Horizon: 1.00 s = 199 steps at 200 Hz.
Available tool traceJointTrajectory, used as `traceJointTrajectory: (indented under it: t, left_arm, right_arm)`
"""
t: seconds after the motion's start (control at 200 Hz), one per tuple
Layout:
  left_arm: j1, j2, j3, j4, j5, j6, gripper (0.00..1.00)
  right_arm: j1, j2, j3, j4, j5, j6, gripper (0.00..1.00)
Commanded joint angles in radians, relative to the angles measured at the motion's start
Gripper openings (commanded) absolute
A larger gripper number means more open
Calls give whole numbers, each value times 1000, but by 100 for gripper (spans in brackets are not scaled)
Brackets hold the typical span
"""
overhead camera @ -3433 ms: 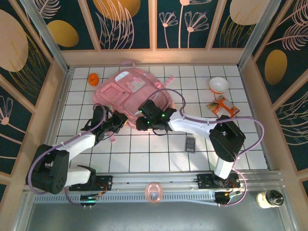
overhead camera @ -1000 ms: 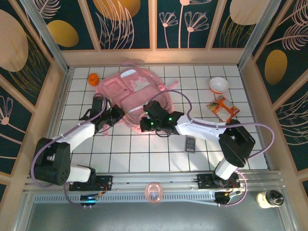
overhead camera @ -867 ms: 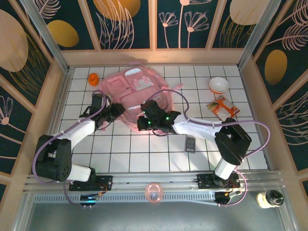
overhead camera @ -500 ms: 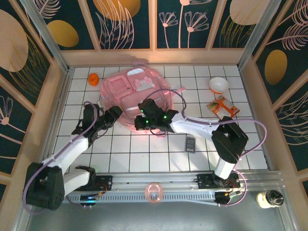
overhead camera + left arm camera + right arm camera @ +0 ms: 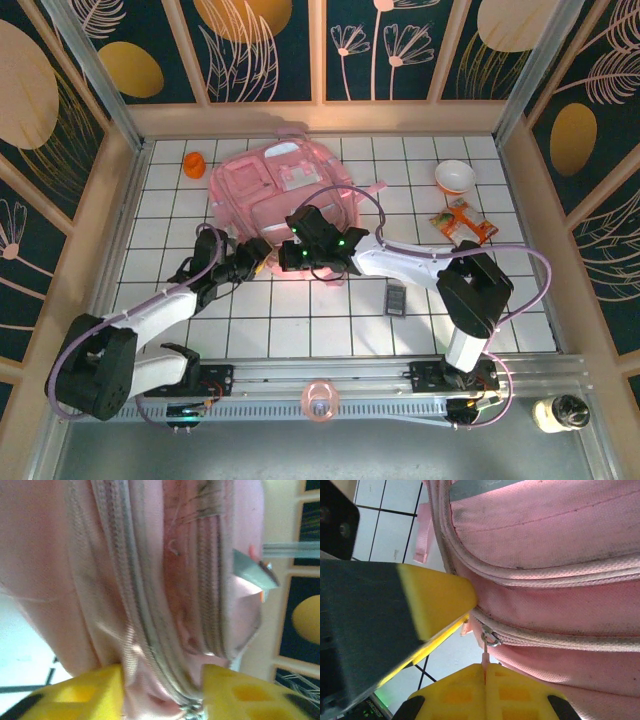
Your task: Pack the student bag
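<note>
Wrist: right fingers [image 5: 455, 695] pinch student bag [image 5: 545, 540] zipper pull [image 5: 489, 641].

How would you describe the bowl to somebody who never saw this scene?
Find the big pink student bag on the white tiled table. To its right, near the far corner, sits the bowl: round and white, unlike the flat orange packet beside it.

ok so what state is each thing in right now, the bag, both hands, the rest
student bag: lying flat, front pockets up
right hand: shut on the zip pull
left hand: jaws apart around a fold of the bag's near edge, grip unclear
bowl: upright, looks empty
snack packet: lying flat
</note>
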State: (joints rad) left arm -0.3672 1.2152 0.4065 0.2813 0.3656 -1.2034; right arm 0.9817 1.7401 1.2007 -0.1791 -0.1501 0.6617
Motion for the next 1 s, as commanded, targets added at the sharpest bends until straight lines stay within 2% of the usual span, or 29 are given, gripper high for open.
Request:
traceJointTrajectory:
  t: [0.0,0.115,0.33,0.525,0.716,0.861,0.991]
  left_arm:
    - [-7,11,31,40,-65,7,23]
    - [-7,-8,51,-24,-112,47,0]
    - [34,-76,68,-114,-128,112,0]
    - [94,-155,76,-209,-114,181,0]
    - [125,-206,88,-286,-126,243,0]
    - [182,-210,130,-345,-189,342,0]
    - [264,-129,195,-324,-174,407,0]
  right_arm:
    - [15,-40,6,-6,-29,10,0]
    - [6,-73,-37,-42,-3,18,0]
    - [-67,-130,-121,-121,66,-9,0]
    - [-154,-145,-120,-183,112,-104,0]
    - [-193,-126,-101,-205,129,-166,0]
    - [-159,-143,-105,-183,93,-145,0]
    - [-48,-142,-95,-117,60,-68,0]
